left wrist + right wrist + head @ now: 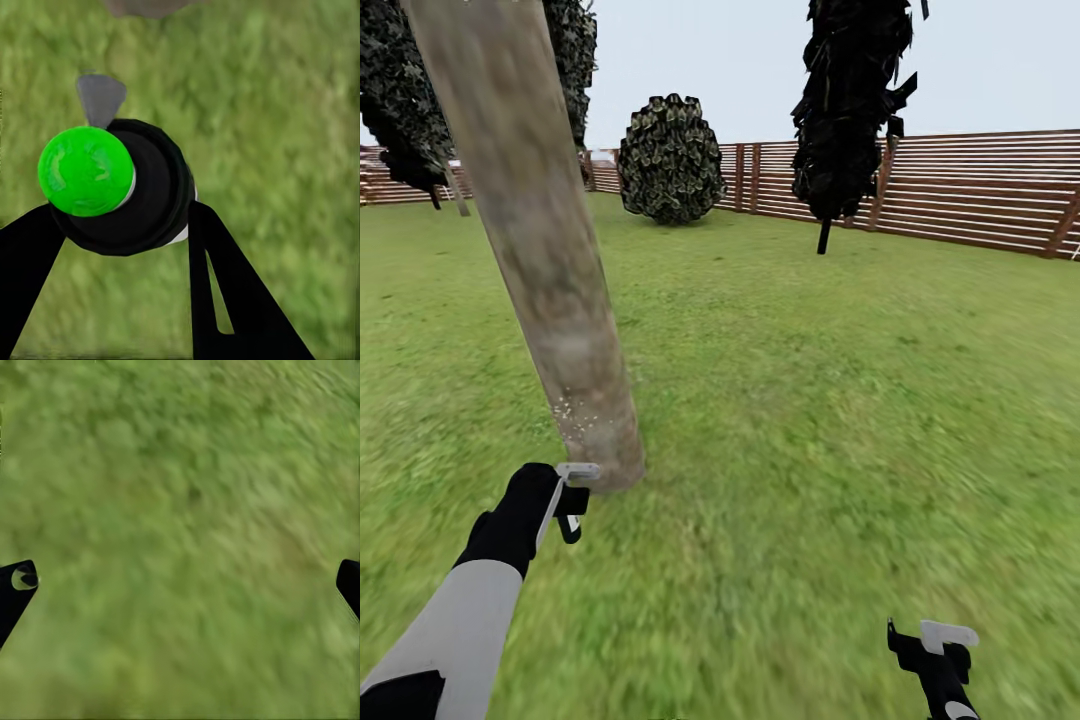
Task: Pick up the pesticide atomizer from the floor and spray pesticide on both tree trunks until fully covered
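Note:
A thick grey-brown tree trunk [550, 260] leans across the head view, its base on the lawn [810, 400]. White specks dot the bark low down. My left gripper [572, 498] hangs just in front of the trunk's base, shut on the pesticide atomizer [154, 199]. In the left wrist view this is a black bottle with a bright green top and a grey nozzle, seen over grass. A second grey trunk [457, 195] under dark foliage stands far back at the left. My right gripper [925, 640] is low at the right, open over bare grass, fingers [16, 585] wide apart.
A round dark bush [670, 160] stands at the back centre. A dark-leaved plant on a thin stem [850, 110] stands at the back right. A brown slatted fence [960, 190] closes the lawn behind them. Open grass spreads to the right of the near trunk.

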`<state>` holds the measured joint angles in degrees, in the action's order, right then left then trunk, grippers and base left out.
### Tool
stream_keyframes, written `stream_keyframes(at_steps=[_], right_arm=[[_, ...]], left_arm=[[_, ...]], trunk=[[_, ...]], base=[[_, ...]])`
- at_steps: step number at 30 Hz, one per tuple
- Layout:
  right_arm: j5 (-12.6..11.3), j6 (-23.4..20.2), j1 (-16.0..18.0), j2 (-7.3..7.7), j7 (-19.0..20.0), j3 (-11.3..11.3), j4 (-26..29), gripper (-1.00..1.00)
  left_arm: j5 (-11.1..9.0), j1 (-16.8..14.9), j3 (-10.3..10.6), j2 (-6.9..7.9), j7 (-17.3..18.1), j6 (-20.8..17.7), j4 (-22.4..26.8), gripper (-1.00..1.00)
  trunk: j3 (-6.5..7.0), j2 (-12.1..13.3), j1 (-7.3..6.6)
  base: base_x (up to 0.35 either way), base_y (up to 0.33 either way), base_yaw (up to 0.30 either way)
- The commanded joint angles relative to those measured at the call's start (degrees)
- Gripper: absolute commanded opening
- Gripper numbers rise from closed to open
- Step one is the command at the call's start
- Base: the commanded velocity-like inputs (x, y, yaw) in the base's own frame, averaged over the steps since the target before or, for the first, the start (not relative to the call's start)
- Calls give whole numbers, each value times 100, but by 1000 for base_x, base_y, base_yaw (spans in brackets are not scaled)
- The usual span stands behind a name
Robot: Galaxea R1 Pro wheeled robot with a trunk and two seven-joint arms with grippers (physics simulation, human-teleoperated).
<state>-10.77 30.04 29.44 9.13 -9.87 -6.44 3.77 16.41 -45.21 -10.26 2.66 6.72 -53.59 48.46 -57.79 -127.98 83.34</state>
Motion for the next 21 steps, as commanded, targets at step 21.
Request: stream_keyframes(at_steps=[21], right_arm=[[-48, 11, 1, 1, -20, -51, 0, 100]], left_arm=[[20, -208, 55, -116, 88, -76, 680, -100]], trunk=[[-5, -2, -1]], base=[[63, -229, 275]])
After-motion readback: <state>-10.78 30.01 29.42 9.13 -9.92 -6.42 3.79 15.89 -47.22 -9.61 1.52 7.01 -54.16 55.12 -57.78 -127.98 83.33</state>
